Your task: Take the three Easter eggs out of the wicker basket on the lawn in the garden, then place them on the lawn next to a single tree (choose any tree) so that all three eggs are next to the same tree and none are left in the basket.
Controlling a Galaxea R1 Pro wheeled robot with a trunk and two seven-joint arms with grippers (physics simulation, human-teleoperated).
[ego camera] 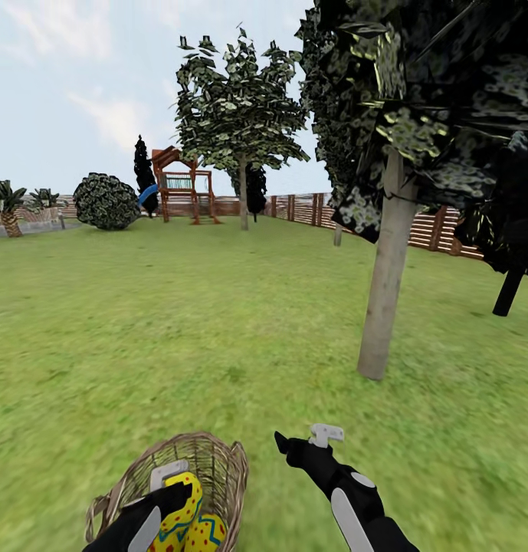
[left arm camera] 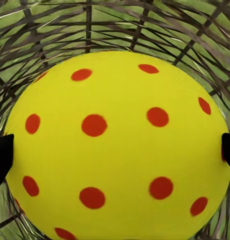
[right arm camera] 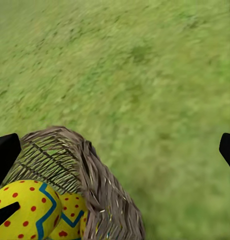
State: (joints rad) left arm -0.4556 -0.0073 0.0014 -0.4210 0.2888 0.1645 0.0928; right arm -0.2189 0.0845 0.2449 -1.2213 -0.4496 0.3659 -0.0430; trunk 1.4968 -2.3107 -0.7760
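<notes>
On the lawn (ego camera: 218, 322), at the near edge of the head view, the wicker basket (ego camera: 218, 460) stands upright, and two Easter eggs (ego camera: 206, 533) show at its mouth (a third cannot be made out). The left pincer (ego camera: 168, 491) is closed on the upper egg (left arm camera: 117, 145); in the left wrist view a dark fingertip (left arm camera: 2, 155) presses each side of it, with the open weave behind. The right pincer (ego camera: 306, 441) hangs just beside the basket over bare grass, jaws spread wide and empty. The grey-trunked tree (ego camera: 386, 276) stands near, ahead and to the right, before the slatted fence (ego camera: 309, 207).
</notes>
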